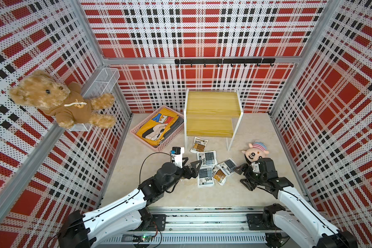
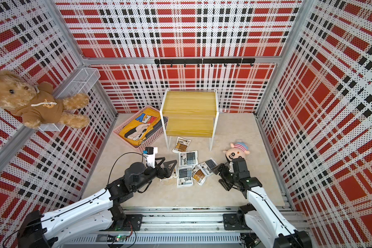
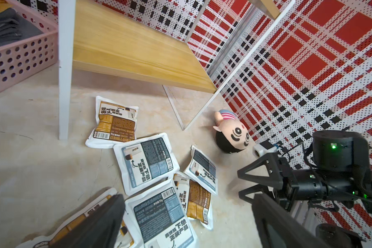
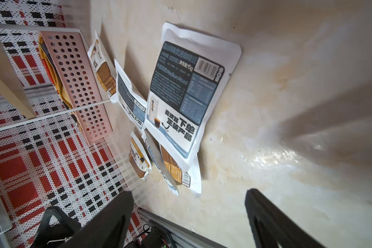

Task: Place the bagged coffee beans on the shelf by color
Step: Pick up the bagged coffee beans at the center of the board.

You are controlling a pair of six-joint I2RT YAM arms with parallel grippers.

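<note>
The shelf stands bare at the back. On the floor in front of it the bagged coffee beans lie scattered. A brown pouch is nearest the shelf. Then come grey-blue pouches and a second brown pouch. My left gripper is open at the pile's left edge, straddling a grey-blue pouch; one finger covers another brown pouch. My right gripper is open over bare floor, just right of the pile.
A pink basket with a yellow garment sits left of the shelf. A doll head lies beside the right arm. On the left wall a teddy bear sits on a white wire basket. A black hook rail is on the back wall.
</note>
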